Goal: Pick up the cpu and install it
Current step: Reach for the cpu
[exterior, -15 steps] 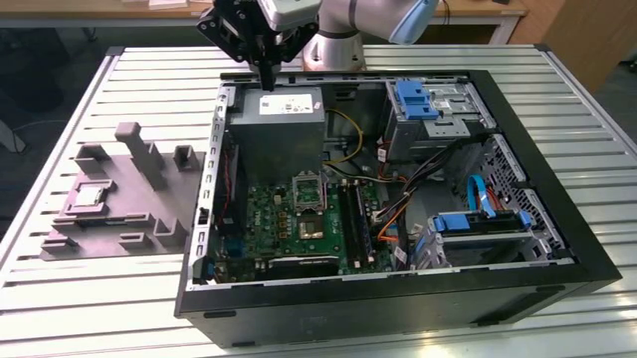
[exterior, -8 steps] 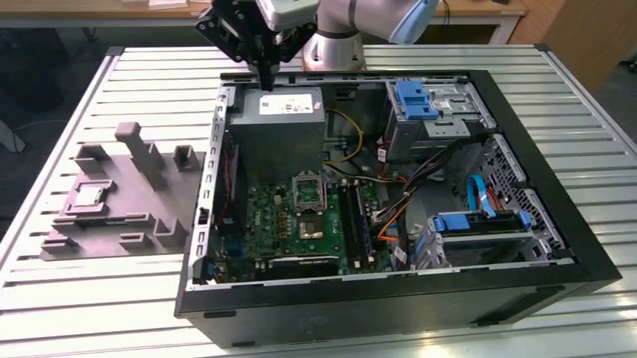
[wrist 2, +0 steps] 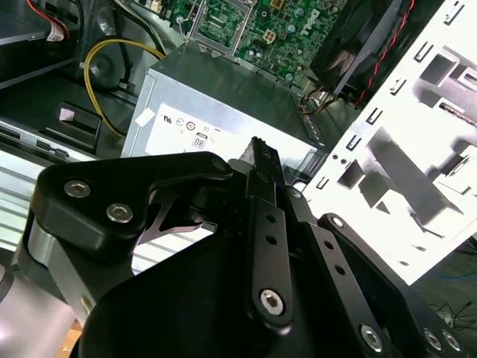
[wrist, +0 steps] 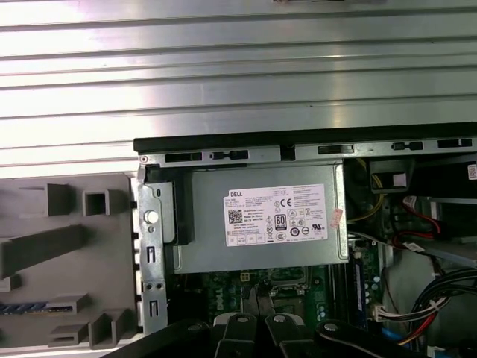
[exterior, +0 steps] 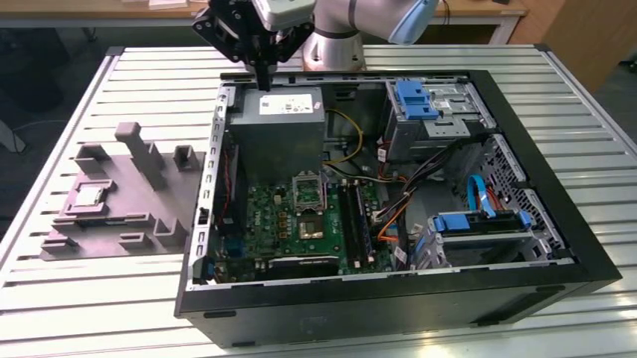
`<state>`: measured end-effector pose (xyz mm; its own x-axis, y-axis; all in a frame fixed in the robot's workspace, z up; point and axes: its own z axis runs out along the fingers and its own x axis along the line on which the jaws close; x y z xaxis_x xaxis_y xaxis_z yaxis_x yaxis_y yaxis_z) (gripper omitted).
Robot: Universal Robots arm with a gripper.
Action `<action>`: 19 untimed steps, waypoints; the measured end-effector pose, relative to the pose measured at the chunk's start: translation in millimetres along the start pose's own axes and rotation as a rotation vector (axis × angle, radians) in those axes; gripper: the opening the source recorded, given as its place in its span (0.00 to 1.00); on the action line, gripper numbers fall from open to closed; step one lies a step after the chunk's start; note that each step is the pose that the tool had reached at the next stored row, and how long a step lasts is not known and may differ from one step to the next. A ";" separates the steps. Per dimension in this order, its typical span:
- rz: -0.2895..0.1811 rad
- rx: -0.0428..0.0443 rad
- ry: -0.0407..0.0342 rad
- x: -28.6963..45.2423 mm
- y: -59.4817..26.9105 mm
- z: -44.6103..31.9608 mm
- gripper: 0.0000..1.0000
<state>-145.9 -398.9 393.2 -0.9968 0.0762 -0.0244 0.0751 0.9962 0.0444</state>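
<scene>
- Slatted aluminium table [exterior: 100, 298] carries an open black PC case [exterior: 398, 298].
- Matte grey moulded tray [exterior: 110, 231] sits just beside the case, on the exterior view's left; the cpu [exterior: 88, 196], a flat silver square, lies in it.
- Gripper [exterior: 265, 83] fingers are together, over the case's boxy grey power supply [exterior: 283, 138].

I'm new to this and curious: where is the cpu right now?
The cpu lies in the grey tray at the exterior view's left, beside the open computer case.

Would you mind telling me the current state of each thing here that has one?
computer case: open, side panel off.
cpu: lying flat in the grey tray, not gripped.
gripper: shut, empty, over the power supply.
</scene>
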 end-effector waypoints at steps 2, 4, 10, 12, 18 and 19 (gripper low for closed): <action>0.000 0.0000 0.0000 0.4 0.0 0.0 0.11; 0.000 0.0001 0.0000 2.4 -0.2 0.0 0.11; 0.000 0.0000 0.0000 3.4 -0.2 0.1 0.11; 0.000 0.0000 0.0000 3.8 -0.3 0.1 0.11; 0.000 0.0000 0.0001 4.8 -0.4 0.1 0.11; 0.000 0.0000 0.0000 4.9 -0.4 0.1 0.11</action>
<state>-150.8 -398.9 392.9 -0.9968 0.0762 -0.0244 0.0751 0.9962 0.0444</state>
